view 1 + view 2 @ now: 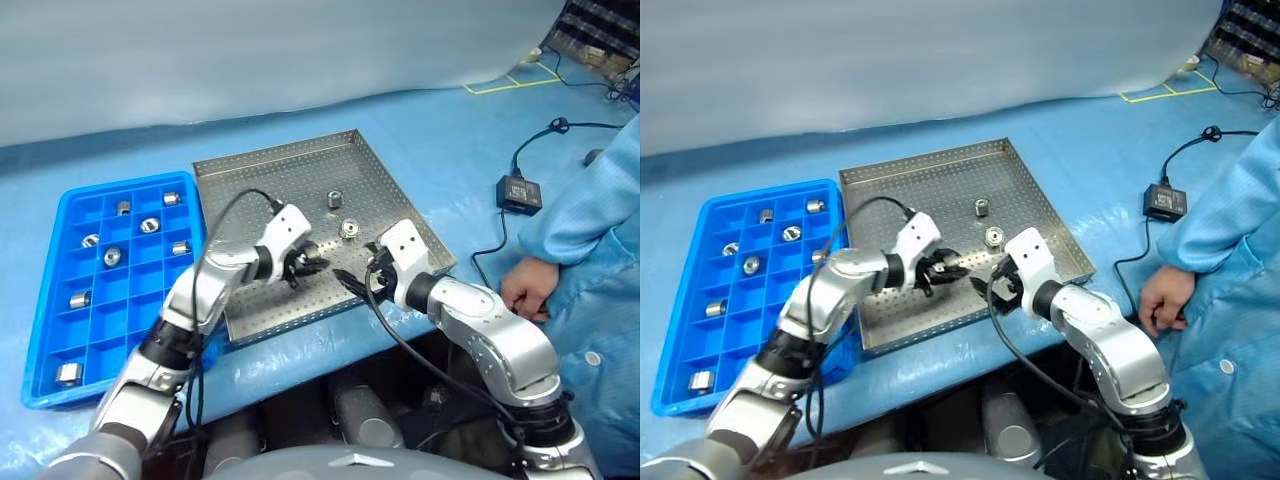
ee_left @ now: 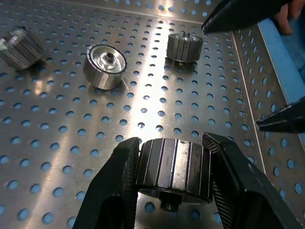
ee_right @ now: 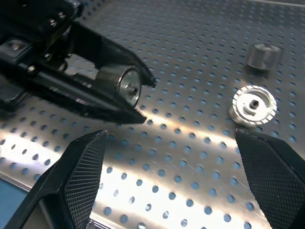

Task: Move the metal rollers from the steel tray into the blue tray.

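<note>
The steel tray (image 1: 262, 175) lies in the middle of the blue-covered table. My left gripper (image 1: 305, 266) is shut on one ribbed metal roller (image 2: 174, 171), holding it on its side just above the perforated floor near the tray's front. Loose metal rollers (image 1: 335, 199) (image 1: 349, 229) rest further back in the tray; the left wrist view shows three (image 2: 105, 66). My right gripper (image 1: 350, 280) is open beside the left one, facing it, with nothing between its fingers (image 3: 81, 167). To the left sits the blue tray (image 1: 55, 330), several of its compartments holding a roller (image 1: 112, 256).
A person in a blue sleeve (image 1: 590, 210) stands at the right, a hand (image 1: 525, 285) resting on the table edge. A black power adapter (image 1: 520, 192) with cables lies behind that hand. The table's front edge runs just below both trays.
</note>
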